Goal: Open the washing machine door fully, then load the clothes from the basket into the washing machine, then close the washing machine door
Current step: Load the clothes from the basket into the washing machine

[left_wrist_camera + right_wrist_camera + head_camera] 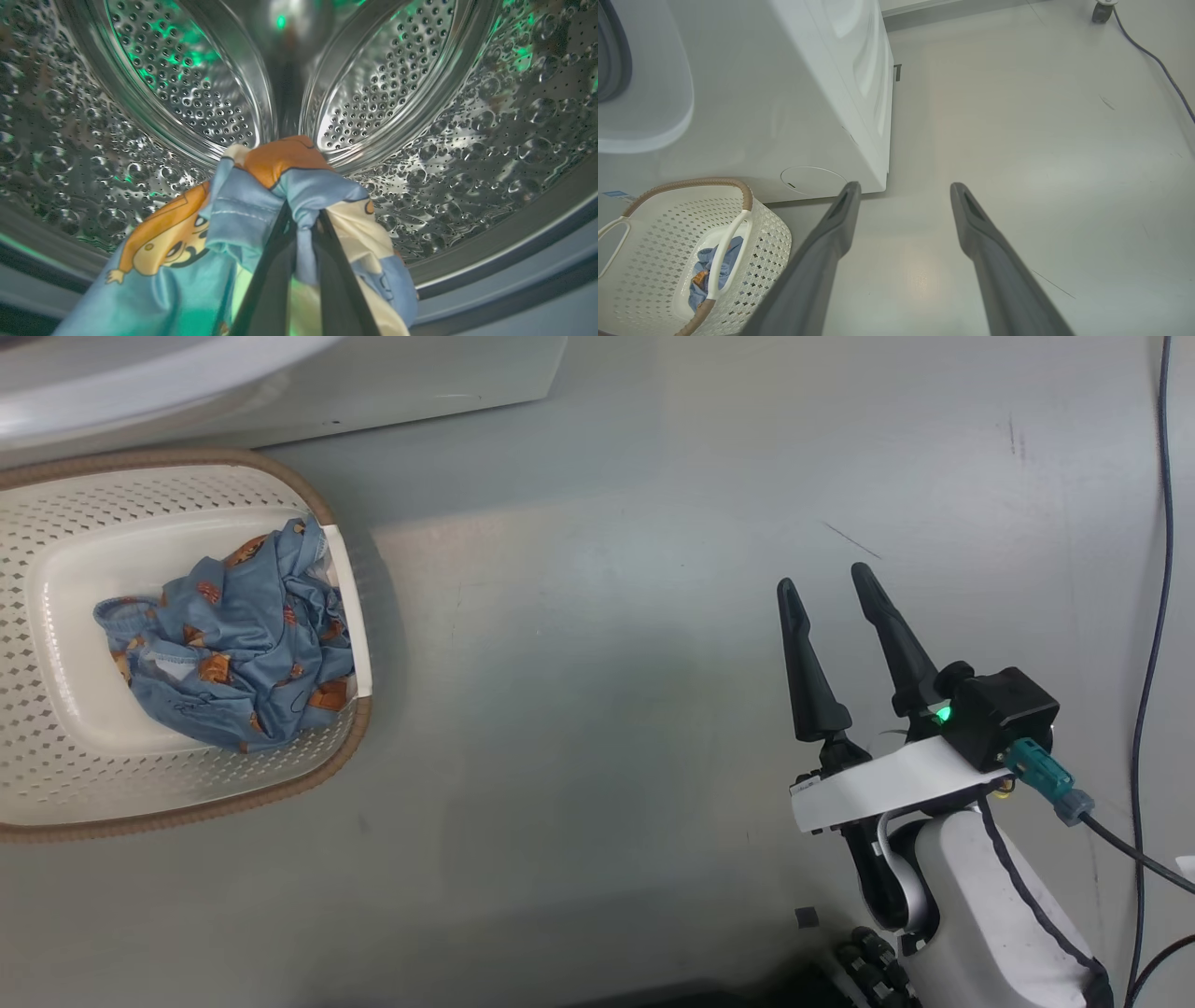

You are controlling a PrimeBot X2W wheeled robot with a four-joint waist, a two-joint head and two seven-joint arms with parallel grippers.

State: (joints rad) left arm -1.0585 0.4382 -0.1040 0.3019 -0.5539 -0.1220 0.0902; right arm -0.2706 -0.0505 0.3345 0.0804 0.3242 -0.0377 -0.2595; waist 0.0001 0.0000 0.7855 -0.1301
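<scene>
In the left wrist view my left gripper (302, 211) is shut on a light blue garment (243, 210) with orange and cream patches, and holds it inside the perforated steel drum (187, 93) of the washing machine (803, 93). A blue garment with small orange prints (233, 644) lies crumpled in the cream basket (56, 784) on the floor before the machine. A pale rounded panel (649, 107) standing out from the machine's front looks like the open door. My right gripper (822, 577) hangs open over bare floor to the right of the basket, nothing between its fingers (831, 233).
The basket (770, 242) stands close against the machine's front, to the left of the round cover (812, 179). The grey gasket (514, 280) rims the drum's mouth. A dark cable (1153, 616) runs along the floor at the far right, and a caster wheel (1101, 11) stands far off.
</scene>
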